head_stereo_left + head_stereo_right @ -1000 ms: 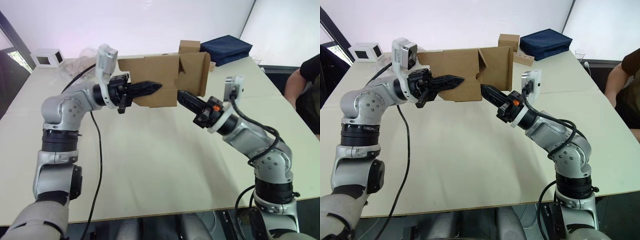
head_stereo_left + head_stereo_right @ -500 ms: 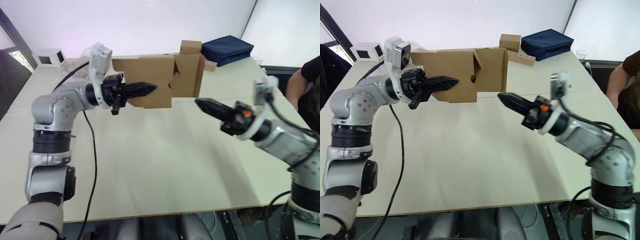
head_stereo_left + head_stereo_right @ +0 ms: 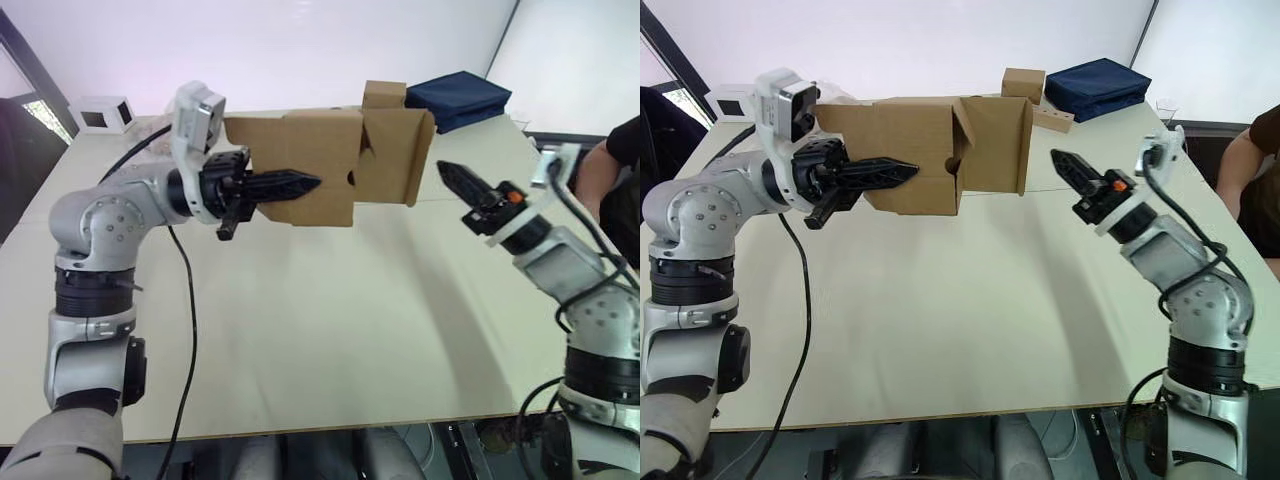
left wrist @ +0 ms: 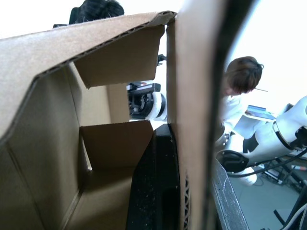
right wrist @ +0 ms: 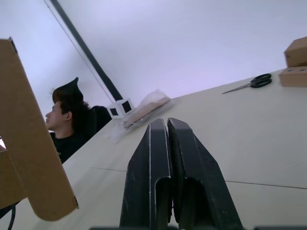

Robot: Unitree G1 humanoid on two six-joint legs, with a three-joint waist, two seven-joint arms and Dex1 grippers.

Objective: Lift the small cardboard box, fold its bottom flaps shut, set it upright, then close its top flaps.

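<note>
The small cardboard box hid one finger of the left tool and most of the brown box behind it.

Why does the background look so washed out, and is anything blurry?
In the left eye view the backdrop behind the small cardboard box glares white. In the left wrist view the box wall sits very close and soft. In the right wrist view the right gripper looks sharp against the pale glare.
</note>
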